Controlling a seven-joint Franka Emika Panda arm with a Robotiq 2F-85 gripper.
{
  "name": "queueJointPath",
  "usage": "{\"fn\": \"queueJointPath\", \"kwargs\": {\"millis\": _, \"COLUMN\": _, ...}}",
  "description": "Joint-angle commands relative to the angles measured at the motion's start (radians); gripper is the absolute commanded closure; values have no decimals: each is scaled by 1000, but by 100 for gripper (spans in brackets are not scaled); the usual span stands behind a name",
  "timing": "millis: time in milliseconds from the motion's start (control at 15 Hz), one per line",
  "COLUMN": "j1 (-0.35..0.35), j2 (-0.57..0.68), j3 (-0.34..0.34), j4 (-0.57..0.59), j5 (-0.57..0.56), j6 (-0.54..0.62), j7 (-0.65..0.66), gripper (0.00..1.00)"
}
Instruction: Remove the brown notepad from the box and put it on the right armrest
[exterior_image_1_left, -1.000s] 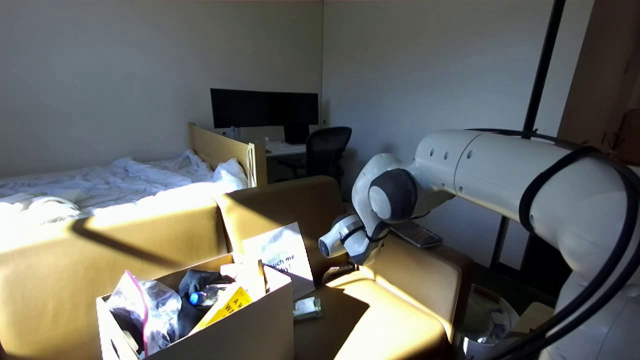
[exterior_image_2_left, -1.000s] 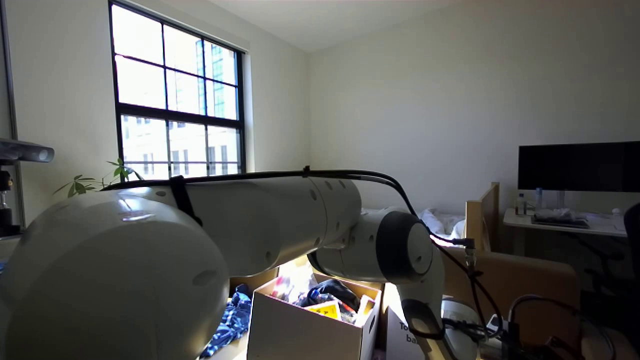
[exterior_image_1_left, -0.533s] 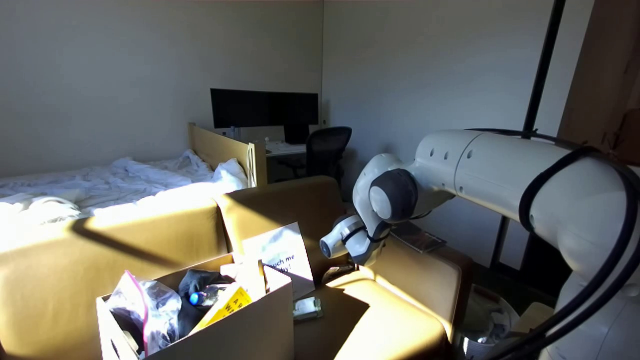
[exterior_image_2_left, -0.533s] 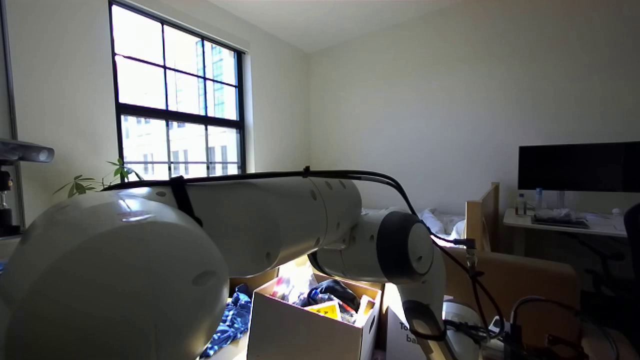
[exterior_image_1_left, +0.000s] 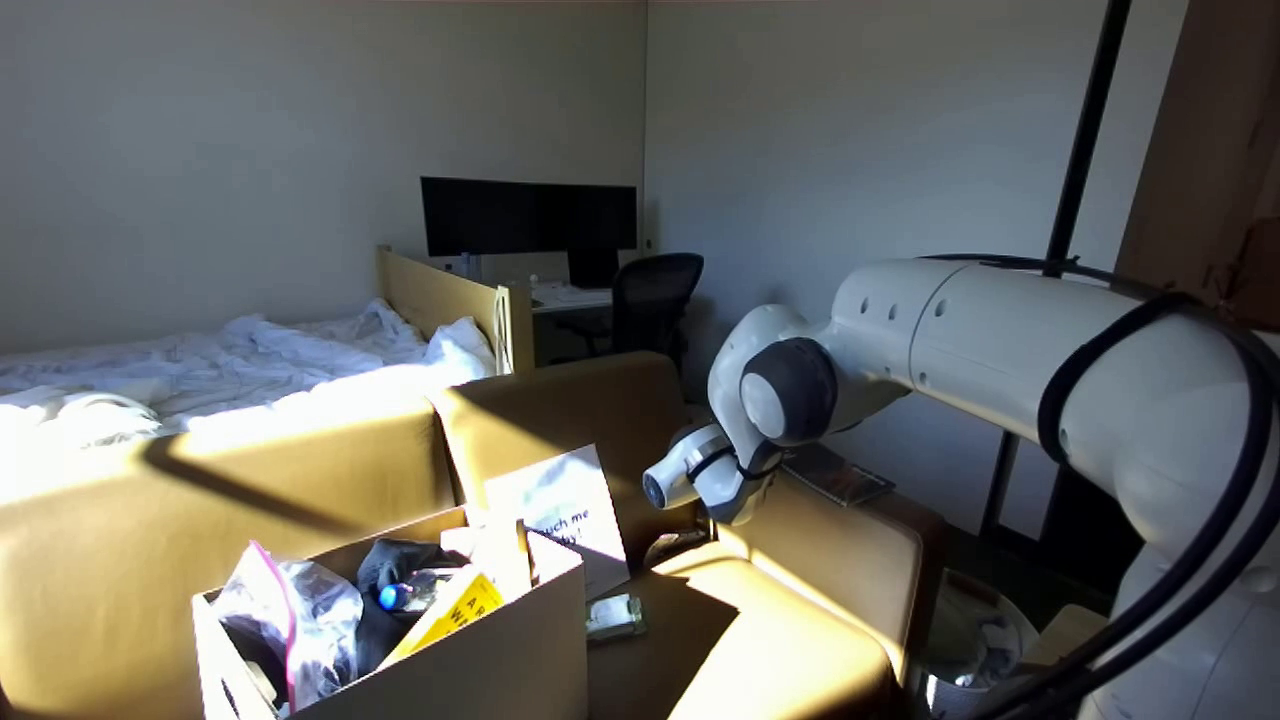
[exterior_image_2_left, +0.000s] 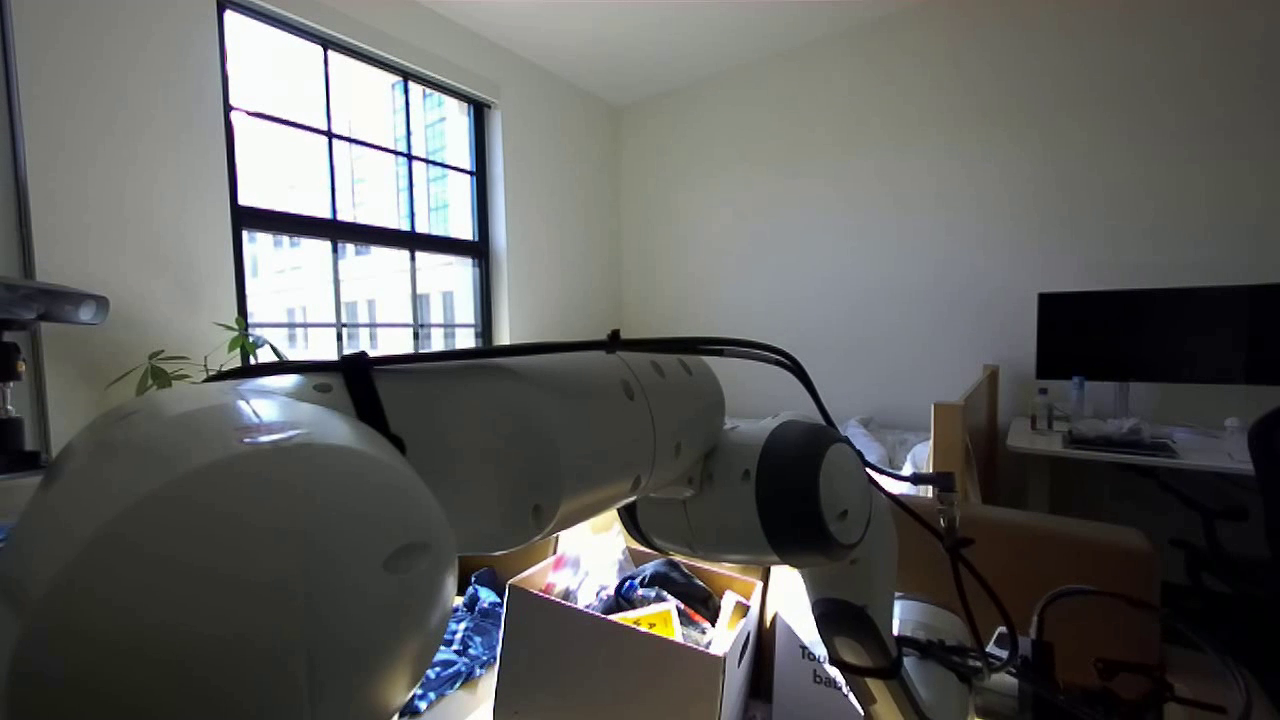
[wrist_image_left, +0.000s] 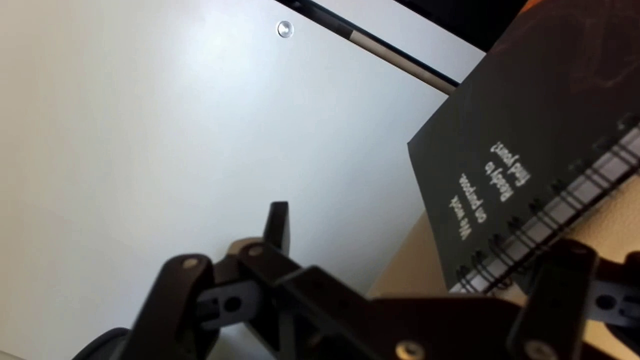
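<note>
The brown notepad, dark and spiral-bound with white lettering, lies on the tan right armrest. In an exterior view the notepad shows on top of that armrest, partly behind the arm. My gripper stands open at the pad's near end. Its left finger is clear of the pad; the right fingertip is in front of the notepad's spiral edge. The fingers do not show in either exterior view. The cardboard box sits on the couch, well away from the gripper.
Inside the box are a clear plastic bag, a yellow item and dark cloth. A white sign leans behind it, and a small pale green packet lies on the seat. A pale wall rises beside the armrest.
The notepad has shifted slightly down and right and settled onto the armrest. My wrist has risen a little and moved slightly right in an exterior view. The box has not moved.
</note>
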Motion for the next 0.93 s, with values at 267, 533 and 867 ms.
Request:
{"fn": "queueJointPath", "kwargs": {"millis": 267, "j1": -40, "j2": -36, "j3": 38, "j4": 41, "j5": -15, "j6": 308, "j7": -80, "gripper": 0}}
{"fn": "queueJointPath", "kwargs": {"millis": 533, "j1": -24, "j2": -88, "j3": 57, "j4": -2, "j5": -37, "j6": 536, "j7": -60, "gripper": 0}}
{"fn": "queueJointPath", "kwargs": {"millis": 867, "j1": -13, "j2": -290, "j3": 52, "j4": -186, "j5": -90, "j6": 850, "j7": -86, "gripper": 0}}
